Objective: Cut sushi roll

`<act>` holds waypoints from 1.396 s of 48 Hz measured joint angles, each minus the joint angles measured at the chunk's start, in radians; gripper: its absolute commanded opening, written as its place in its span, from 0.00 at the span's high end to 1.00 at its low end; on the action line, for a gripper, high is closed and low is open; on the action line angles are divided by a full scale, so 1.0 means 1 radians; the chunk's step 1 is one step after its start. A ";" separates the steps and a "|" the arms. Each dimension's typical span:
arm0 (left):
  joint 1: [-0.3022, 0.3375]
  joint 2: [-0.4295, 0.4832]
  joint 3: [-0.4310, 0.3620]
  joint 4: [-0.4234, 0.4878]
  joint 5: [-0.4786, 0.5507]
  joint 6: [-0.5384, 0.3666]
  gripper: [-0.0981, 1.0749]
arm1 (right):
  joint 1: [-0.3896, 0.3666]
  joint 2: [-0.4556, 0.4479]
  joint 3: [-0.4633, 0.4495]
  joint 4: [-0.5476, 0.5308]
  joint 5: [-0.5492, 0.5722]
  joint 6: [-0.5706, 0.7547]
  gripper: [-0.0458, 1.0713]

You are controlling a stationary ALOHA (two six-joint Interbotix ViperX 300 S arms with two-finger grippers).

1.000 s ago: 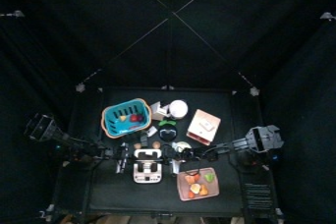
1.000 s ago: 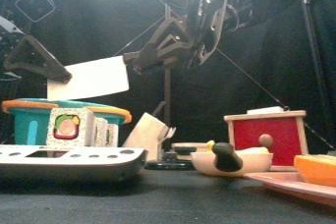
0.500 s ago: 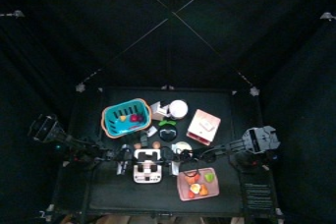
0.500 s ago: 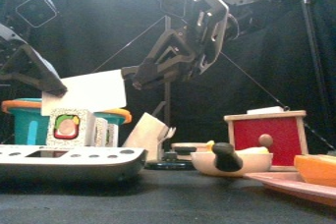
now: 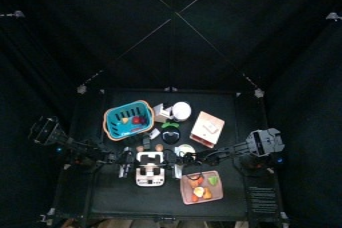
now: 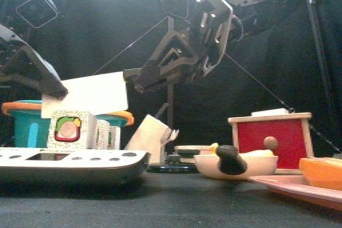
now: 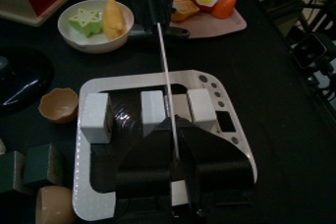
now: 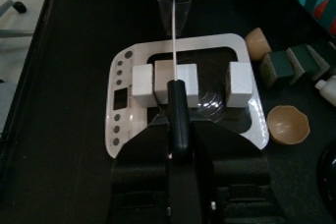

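Observation:
A white toy cooktop [image 5: 150, 175] [image 6: 67, 162] [image 7: 86, 189] [image 8: 121, 110] lies at the table's front. Across it lies the sushi roll [image 7: 203, 105] [image 8: 138, 81], a row of white blocks with gaps between them; its end face [image 6: 70, 130] shows green and red. The knife [image 6: 91, 87] hangs above it, a cream blade that is only a thin line in the wrist views [image 7: 164, 51] [image 8: 172, 41]. My left gripper [image 7: 184, 174] [image 6: 36, 70] and right gripper [image 8: 180, 159] [image 6: 144, 70] are each shut on an end of it.
A teal basket [image 5: 127, 120] [image 6: 54, 117] stands behind the cooktop, a red box [image 6: 271, 137] at the right. A plate of food [image 5: 201, 187] [image 7: 197, 7], a bowl with a star [image 7: 94, 24] and a small brown cup [image 8: 289, 122] flank the cooktop.
Over the second, both arms and the blade sank a little toward the cooktop, shifting left in the front view. Hardly anything moved in the last half second.

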 measured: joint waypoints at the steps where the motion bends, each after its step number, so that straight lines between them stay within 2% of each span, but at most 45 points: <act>1: 0.000 0.000 0.000 0.000 0.000 0.000 0.59 | 0.000 0.000 -0.002 0.000 0.000 0.000 0.58; 35: 0.034 0.000 0.003 0.003 0.000 0.002 0.59 | 0.000 0.021 -0.002 0.000 0.000 0.000 0.58; 46: 0.057 -0.002 0.002 0.029 0.000 0.021 0.59 | -0.002 0.020 -0.002 0.002 0.002 0.000 0.58; 67: 0.060 -0.005 -0.002 0.037 0.000 0.038 0.59 | 0.000 0.020 -0.002 -0.005 0.000 -0.002 0.58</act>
